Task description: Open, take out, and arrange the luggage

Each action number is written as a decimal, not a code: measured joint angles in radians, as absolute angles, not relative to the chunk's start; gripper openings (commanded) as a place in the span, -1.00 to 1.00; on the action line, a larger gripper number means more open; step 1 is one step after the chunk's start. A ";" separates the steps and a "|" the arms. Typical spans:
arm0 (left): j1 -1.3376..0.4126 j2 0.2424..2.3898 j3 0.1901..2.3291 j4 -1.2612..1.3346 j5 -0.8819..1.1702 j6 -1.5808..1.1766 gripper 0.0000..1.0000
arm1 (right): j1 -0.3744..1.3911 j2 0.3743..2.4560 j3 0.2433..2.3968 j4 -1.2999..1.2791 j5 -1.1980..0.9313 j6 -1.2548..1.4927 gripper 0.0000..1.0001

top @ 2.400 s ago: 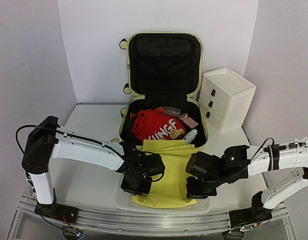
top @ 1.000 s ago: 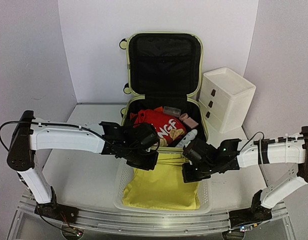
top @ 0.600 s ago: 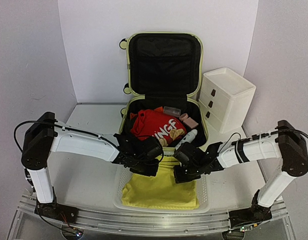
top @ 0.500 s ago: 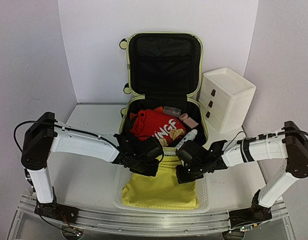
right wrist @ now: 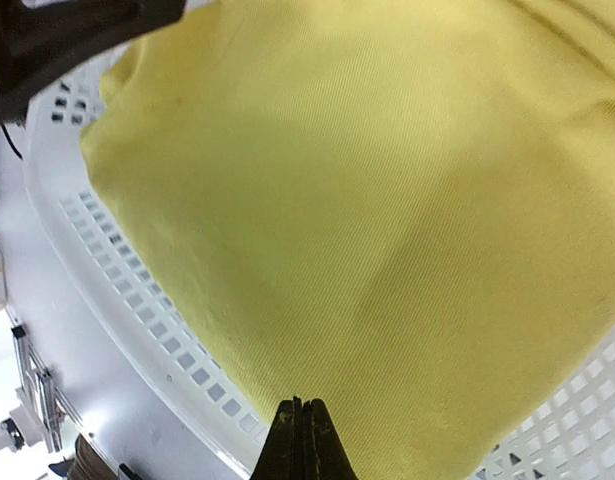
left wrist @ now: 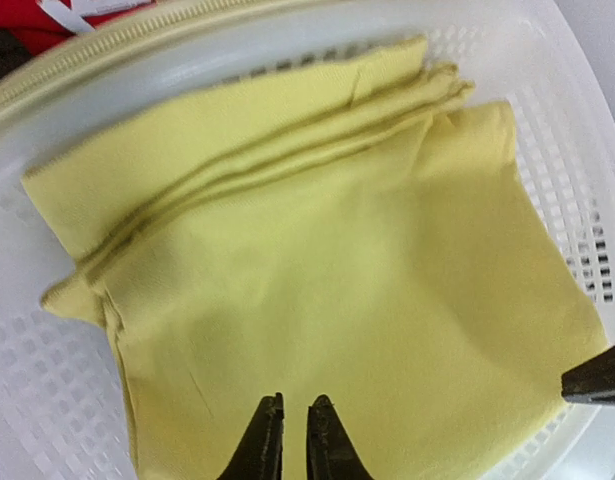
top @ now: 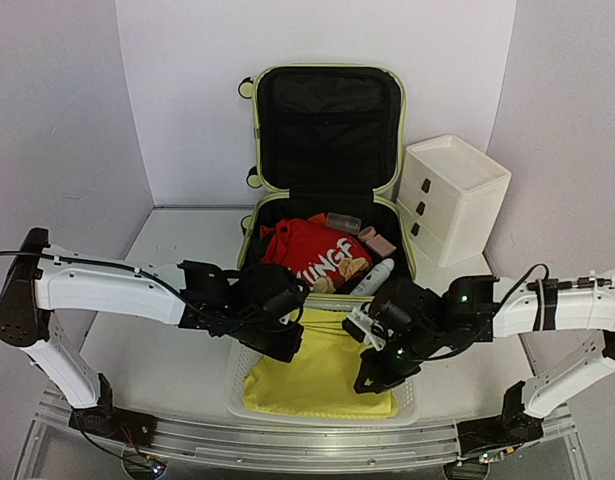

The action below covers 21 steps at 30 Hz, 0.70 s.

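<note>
The only writing that can be read is on a red garment (top: 312, 250) lying in the lower half of the open luggage (top: 327, 130), seen from the overhead view. White block lettering (top: 324, 268) runs slantwise across the fabric. The letters that show read roughly "UNGF". The start and end of the word are lost in the folds, so the whole word cannot be told. In both wrist views, the plain yellow cloth (left wrist: 327, 280) and the white mesh basket (left wrist: 47, 370) carry nothing legible.
</note>
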<state>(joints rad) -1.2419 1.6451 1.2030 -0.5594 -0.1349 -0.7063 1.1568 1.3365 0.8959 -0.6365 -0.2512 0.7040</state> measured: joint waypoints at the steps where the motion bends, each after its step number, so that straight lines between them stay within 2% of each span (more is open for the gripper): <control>1: -1.250 1.628 1.184 -0.568 -0.108 -0.707 -0.92 | 1.174 1.346 0.891 -0.643 -0.260 0.705 -1.00; 8: -1.256 1.665 1.083 -0.601 0.049 -0.736 -0.95 | 1.226 1.567 0.878 -0.625 -0.288 0.702 -1.00; 12: -1.256 1.686 1.064 -0.601 0.070 -0.754 -0.93 | 1.225 1.614 0.897 -0.614 -0.267 0.690 -1.00; 16: -1.253 1.626 1.050 -0.602 0.031 -0.762 -0.84 | 1.233 1.566 0.899 -0.634 -0.211 0.680 -0.96; 18: -1.245 1.573 1.048 -0.604 -0.001 -0.765 -0.77 | 1.232 1.516 0.912 -0.662 -0.171 0.677 -0.79; 21: -1.203 1.470 1.047 -0.602 -0.046 -0.763 -0.49 | 1.203 1.458 0.965 -0.695 -0.129 0.670 -0.67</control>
